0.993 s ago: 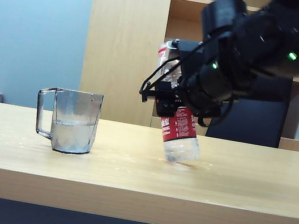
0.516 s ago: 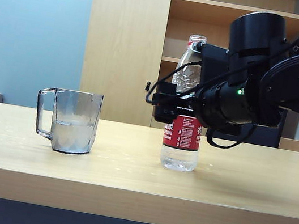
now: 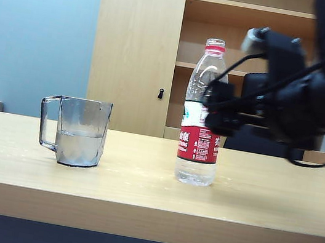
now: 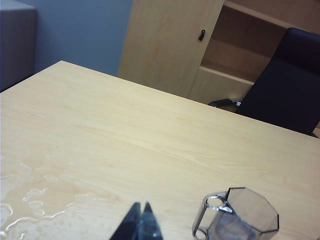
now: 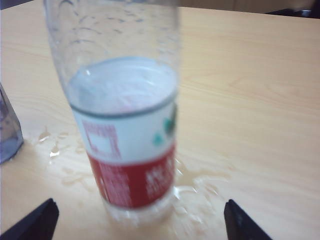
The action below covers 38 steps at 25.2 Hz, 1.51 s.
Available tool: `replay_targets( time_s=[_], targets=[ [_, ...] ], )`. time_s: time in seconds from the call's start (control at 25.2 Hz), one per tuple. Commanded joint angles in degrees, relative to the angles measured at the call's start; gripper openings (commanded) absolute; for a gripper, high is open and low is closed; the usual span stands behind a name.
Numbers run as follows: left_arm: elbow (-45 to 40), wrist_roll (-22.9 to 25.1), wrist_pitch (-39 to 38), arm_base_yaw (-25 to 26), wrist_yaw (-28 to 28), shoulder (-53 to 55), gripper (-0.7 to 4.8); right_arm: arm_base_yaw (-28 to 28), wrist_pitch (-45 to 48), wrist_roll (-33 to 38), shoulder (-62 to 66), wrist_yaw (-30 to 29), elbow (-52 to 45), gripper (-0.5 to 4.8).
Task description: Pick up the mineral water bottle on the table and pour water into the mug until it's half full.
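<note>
Since a second ago, your right pincer has set the bottle upright on the bench and is backing off to the right — its fingers are standing wide apart on either side of the label with nothing between them and the plastic. You are looking at a bottle that is standing free, right of the mug and well apart from it. The mug is showing water to roughly half its height, so I judge the pour done.

If you are taking the bottle again, expect it to have some weight: a good deal of water is left in it, up to about the top of the label. Its thin clear wall is likely giving under a squeeze, and drops are lying on the bench around its foot, so it may be slick. You are best gripping across the labelled band, where it is straight and stiffest — not the tapering shoulder. The cap is off, so a hard squeeze could push water out.

Your left pincer is hanging over the bench near the mug, tips together, holding nothing.
</note>
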Motion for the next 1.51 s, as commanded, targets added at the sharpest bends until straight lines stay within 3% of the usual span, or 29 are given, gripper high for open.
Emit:
replay_targets(
  time_s=[0.04,0.16,0.28,0.36,0.79,0.99,1.31,1.51],
  targets=[
    [0.15,1.57,-3.72,0.02,0.07,-3.04,-0.02,0.9,1.01,0.28,-5.68,0.59,-4.46,4.13],
    [-0.07,2.89,-4.79,-0.02,2.95,-2.95,-0.02,3.52,0.9,0.28,-16.09,0.52,-10.4,1.87],
    [-0.31,5.35,-6.71,-0.02,3.28,-2.95,-0.02,5.7,0.68,0.26,-22.43,0.48,-12.87,0.49],
    [-1.84,8.44,-7.02,-0.02,4.33,-2.95,-0.02,8.26,0.46,0.26,-27.26,0.5,-14.16,-0.08],
    [-16.57,12.07,5.27,-0.04,5.4,-2.95,-0.02,19.41,0.96,0.24,-40.24,0.44,-14.29,-0.08],
    [-17.38,16.39,4.96,0.0,4.9,-2.95,-0.02,19.67,-1.55,0.24,-40.17,0.39,-14.32,-0.08],
    [-17.38,16.41,4.87,0.0,4.96,-2.95,-0.02,19.65,-10.58,0.24,-40.15,0.28,-14.29,-0.08],
    [-17.35,16.41,4.9,0.0,4.96,-2.95,-0.02,18.99,-15.56,-5.38,-41.83,0.66,-14.29,-0.08]
  ],
)
